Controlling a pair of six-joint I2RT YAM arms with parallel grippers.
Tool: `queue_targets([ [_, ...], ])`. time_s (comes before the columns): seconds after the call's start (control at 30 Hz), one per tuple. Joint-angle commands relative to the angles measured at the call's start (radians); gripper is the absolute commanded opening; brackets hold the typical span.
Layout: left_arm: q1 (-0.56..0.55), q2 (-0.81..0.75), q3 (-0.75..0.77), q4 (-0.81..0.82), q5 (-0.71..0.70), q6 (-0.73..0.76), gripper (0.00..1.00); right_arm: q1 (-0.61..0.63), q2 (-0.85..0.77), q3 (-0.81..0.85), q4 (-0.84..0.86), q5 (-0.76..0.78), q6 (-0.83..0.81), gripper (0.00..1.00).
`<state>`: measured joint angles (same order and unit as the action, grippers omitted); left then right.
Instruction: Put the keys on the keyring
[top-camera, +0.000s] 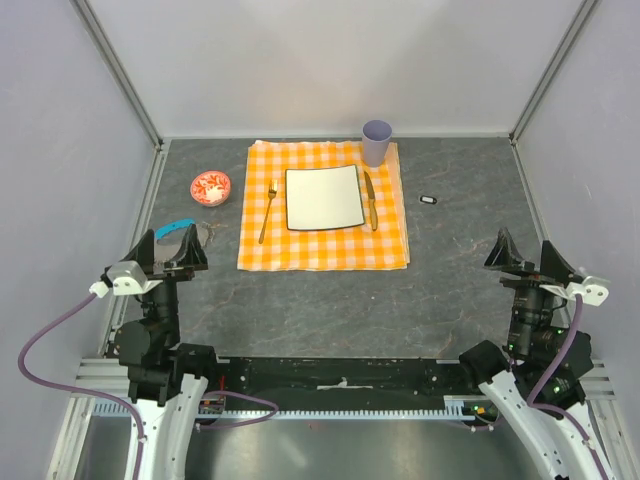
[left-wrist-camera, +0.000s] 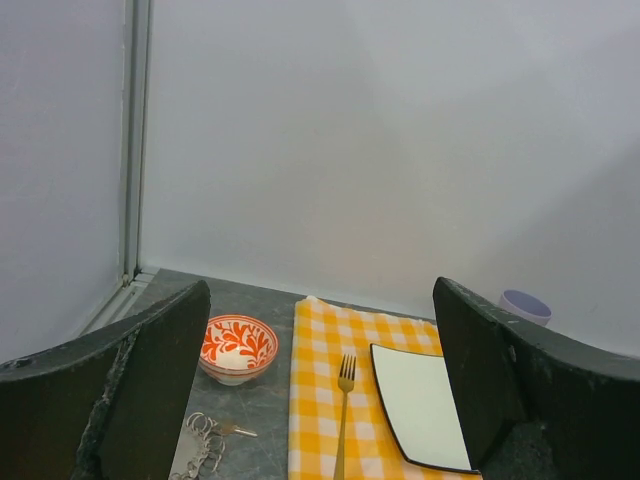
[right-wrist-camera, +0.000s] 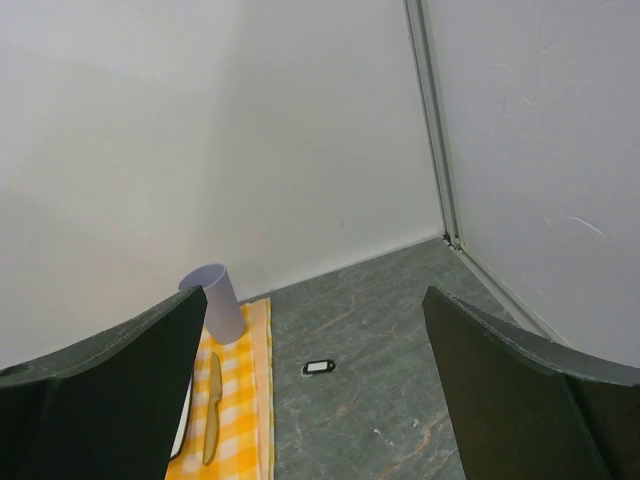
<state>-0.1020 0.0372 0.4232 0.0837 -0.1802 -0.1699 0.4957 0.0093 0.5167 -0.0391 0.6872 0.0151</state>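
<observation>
Something turquoise lies on the grey table at the left, just ahead of my left gripper (top-camera: 170, 247). In the left wrist view, silvery rings of the keyring (left-wrist-camera: 203, 433) sit beside my left finger (left-wrist-camera: 150, 380), which hides part of them. One small key (left-wrist-camera: 238, 431) with a brass-coloured head lies touching the rings; I cannot tell whether it is threaded on. My left gripper (left-wrist-camera: 320, 305) is open and holds nothing. My right gripper (top-camera: 526, 256) hovers at the right, also open and holding nothing (right-wrist-camera: 315, 300).
An orange checked cloth (top-camera: 385, 235) carries a white square plate (top-camera: 323, 197), gold fork (top-camera: 268, 212), gold knife (top-camera: 370, 200) and lilac cup (top-camera: 377, 142). A red-and-white bowl (top-camera: 210, 187) stands beyond the keyring. A small black label tag (top-camera: 430, 199) lies right of the cloth.
</observation>
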Motion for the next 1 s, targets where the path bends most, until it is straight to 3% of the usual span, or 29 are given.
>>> queue_targets([
  [0.0,0.005,-0.005,0.009,0.004,-0.024,0.015,0.99,0.004,-0.005,0.031,-0.010,-0.021,0.023,0.98],
  [0.17,0.007,0.064,0.026,-0.019,-0.067,-0.014,0.99,0.009,-0.005,0.025,0.001,-0.072,0.032,0.98],
  [0.33,0.007,0.216,0.095,-0.140,-0.162,-0.128,0.99,0.055,-0.005,0.029,-0.002,-0.051,0.025,0.98],
  [0.57,0.005,0.571,0.209,-0.314,-0.239,-0.328,0.98,0.161,-0.005,0.039,-0.010,0.031,-0.007,0.98],
  [0.97,0.013,1.082,0.261,-0.273,-0.393,-0.539,0.88,0.432,-0.005,0.048,-0.021,0.208,-0.110,0.98],
])
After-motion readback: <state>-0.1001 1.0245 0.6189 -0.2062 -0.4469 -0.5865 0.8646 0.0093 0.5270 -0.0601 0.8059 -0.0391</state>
